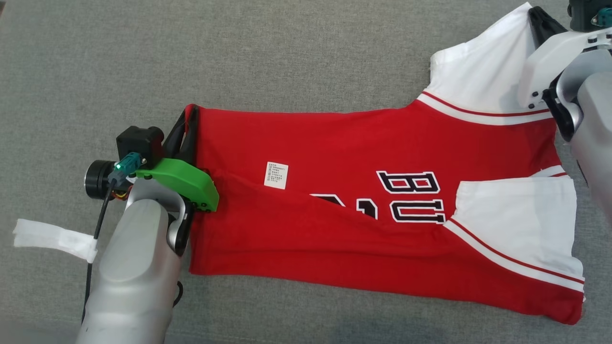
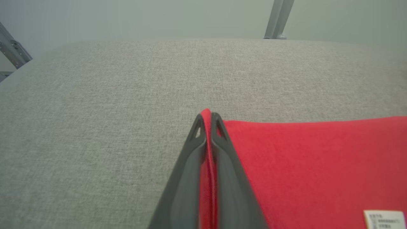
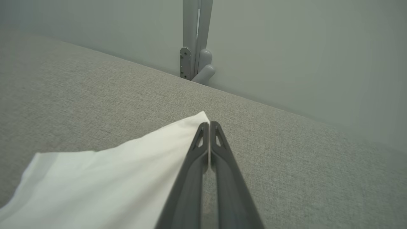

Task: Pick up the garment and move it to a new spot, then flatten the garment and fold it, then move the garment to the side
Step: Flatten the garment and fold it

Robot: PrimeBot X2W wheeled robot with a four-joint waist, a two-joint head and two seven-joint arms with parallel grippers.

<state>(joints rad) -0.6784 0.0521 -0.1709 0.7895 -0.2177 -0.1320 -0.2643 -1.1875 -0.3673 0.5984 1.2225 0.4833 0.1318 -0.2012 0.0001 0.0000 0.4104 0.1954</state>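
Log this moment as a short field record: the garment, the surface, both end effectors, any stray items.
garment: red and white jersey, spread out, a red flap folded over part of its lettering
surface: grey fabric
left end effector: shut on the garment's red corner
right end effector: shut at the tip of the white sleeve; cloth is pinched
label: small white tag on the red cloth
tape strip: white, on the cable beside the left forearm
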